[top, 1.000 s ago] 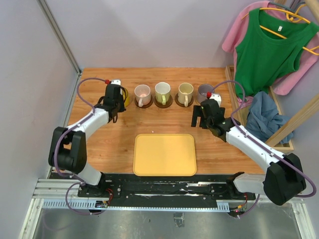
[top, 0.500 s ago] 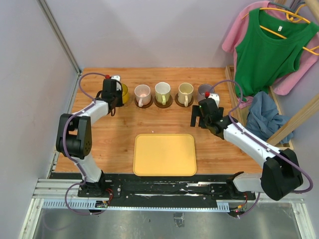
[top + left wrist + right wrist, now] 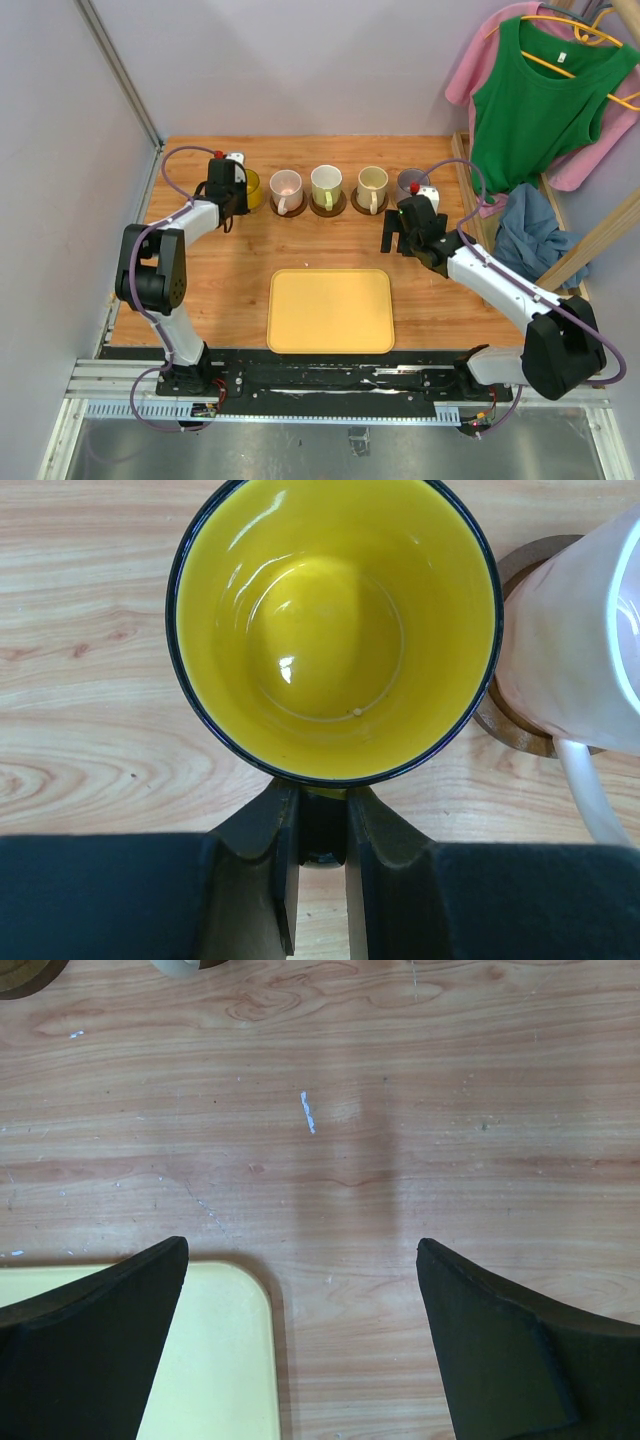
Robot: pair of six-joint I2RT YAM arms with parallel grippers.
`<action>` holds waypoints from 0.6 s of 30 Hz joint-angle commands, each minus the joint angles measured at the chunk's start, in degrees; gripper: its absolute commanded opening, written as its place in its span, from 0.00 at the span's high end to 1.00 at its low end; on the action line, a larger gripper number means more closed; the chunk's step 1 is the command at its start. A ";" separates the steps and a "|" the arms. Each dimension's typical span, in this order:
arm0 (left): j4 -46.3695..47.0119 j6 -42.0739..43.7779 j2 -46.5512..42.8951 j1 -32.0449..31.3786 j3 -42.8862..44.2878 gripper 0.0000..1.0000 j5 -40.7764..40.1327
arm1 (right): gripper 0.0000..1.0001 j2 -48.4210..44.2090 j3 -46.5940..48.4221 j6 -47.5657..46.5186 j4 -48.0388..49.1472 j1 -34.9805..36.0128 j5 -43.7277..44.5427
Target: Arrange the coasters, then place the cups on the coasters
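Note:
My left gripper (image 3: 322, 792) is shut on the dark handle of the yellow cup (image 3: 335, 630), which stands upright at the left end of the back row (image 3: 250, 187). What lies under it is hidden. Right beside it, the pink cup (image 3: 575, 650) sits on a dark brown coaster (image 3: 508, 730). Further right, the green-white cup (image 3: 326, 182) and the cream cup (image 3: 373, 182) each sit on a coaster (image 3: 341, 205). The grey-purple cup (image 3: 409, 183) is partly behind the right arm. My right gripper (image 3: 300, 1250) hangs open over bare wood.
The yellow rectangular tray (image 3: 331, 310) lies at the table's front centre; its corner (image 3: 200, 1360) shows under my right gripper. Clothes on hangers (image 3: 545, 95) and a wooden rack (image 3: 580, 255) stand past the table's right edge. A wall borders the left side.
The left arm has shifted the yellow cup slightly within the row beside the pink cup. The right gripper has shifted slightly backward and stayed open.

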 commanded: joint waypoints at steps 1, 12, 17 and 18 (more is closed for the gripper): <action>5.58 0.35 -0.12 0.36 3.00 1.00 0.80 | 0.02 -0.14 1.04 0.79 -0.85 -1.28 0.28; 5.48 -0.16 0.50 0.52 3.04 1.00 -0.27 | 0.02 0.93 1.01 1.00 -0.83 -1.27 -0.45; 5.08 -0.74 0.51 0.52 2.64 0.99 -1.94 | 0.02 1.07 1.01 0.98 -0.79 -1.30 -0.56; 5.00 -0.82 0.57 0.52 2.68 0.98 -2.22 | 0.02 1.09 1.08 0.99 -0.80 -1.30 -0.53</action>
